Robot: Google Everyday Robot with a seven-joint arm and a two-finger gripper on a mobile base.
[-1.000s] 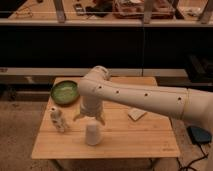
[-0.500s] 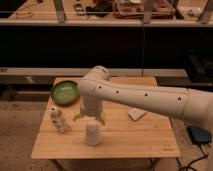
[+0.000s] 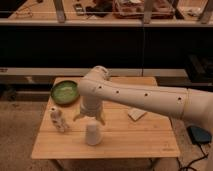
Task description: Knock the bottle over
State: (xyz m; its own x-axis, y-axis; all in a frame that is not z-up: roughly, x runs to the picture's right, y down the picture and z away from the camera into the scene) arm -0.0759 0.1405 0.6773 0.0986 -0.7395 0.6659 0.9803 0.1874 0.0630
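Risk: the spread-open gripper (image 3: 90,119), just above the white tapered cup (image 3: 93,134), may topple it instead of the slim white bottle (image 3: 58,120) at left.

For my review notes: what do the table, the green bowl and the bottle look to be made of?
Table: wood, light brown with plank lines, matte.
Bowl: plastic or glazed ceramic, judging by its even green colour; the look leaves it open.
Bottle: probably plastic, white with greyish patches, not certain.
The gripper hangs open just above the white cup, apart from the bottle.
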